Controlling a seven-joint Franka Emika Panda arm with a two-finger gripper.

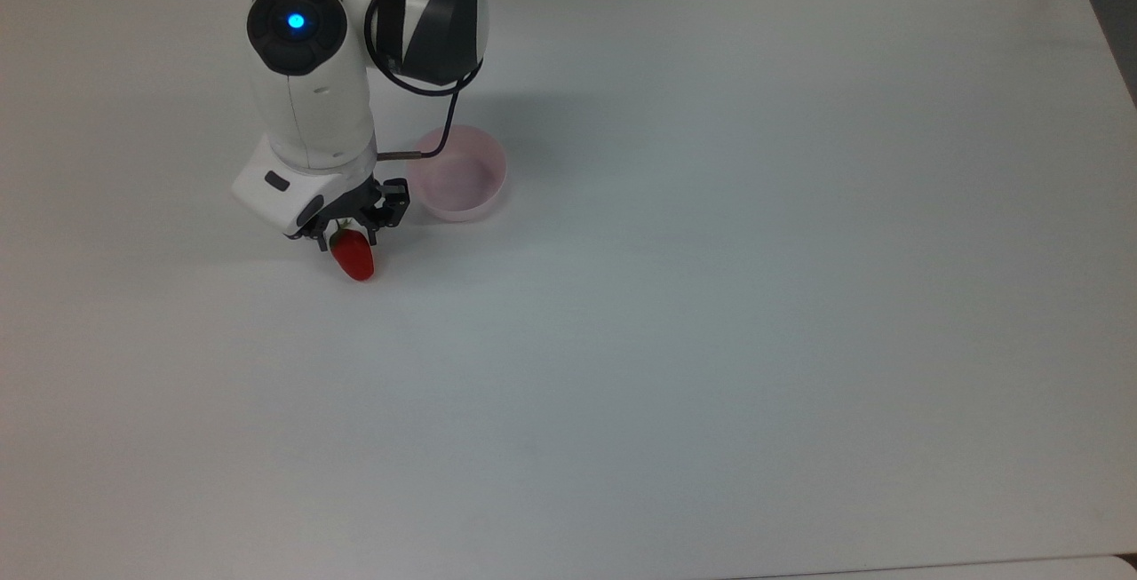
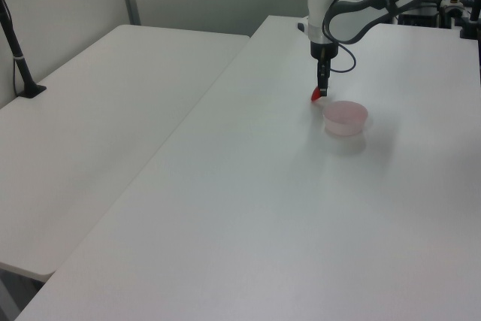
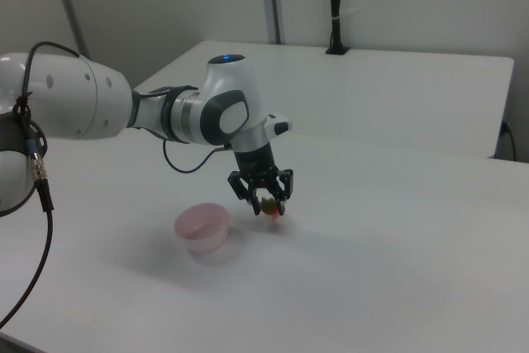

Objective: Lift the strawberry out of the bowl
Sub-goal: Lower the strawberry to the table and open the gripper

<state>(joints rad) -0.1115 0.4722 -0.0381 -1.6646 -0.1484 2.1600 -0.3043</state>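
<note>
The pale pink bowl [image 1: 462, 203] stands on the white table with nothing inside it; it also appears in the left view [image 2: 346, 119] and the right view [image 3: 202, 230]. My gripper [image 1: 347, 230] is opening around the red strawberry [image 1: 353, 258], releasing it at its green cap with the tip pointing down. The strawberry [image 2: 316, 95] is low over the table outside the bowl, just off the bowl's lower-left side in the top view. In the right view the gripper [image 3: 264, 198] and strawberry [image 3: 272, 208] are to the bowl's right. Whether the tip touches the table I cannot tell.
The white table [image 1: 711, 340] stretches wide to the top view's right and bottom. A second white table [image 2: 98, 110] adjoins it on the left view's left. A black clamp post [image 2: 19, 62] stands at that table's far-left edge.
</note>
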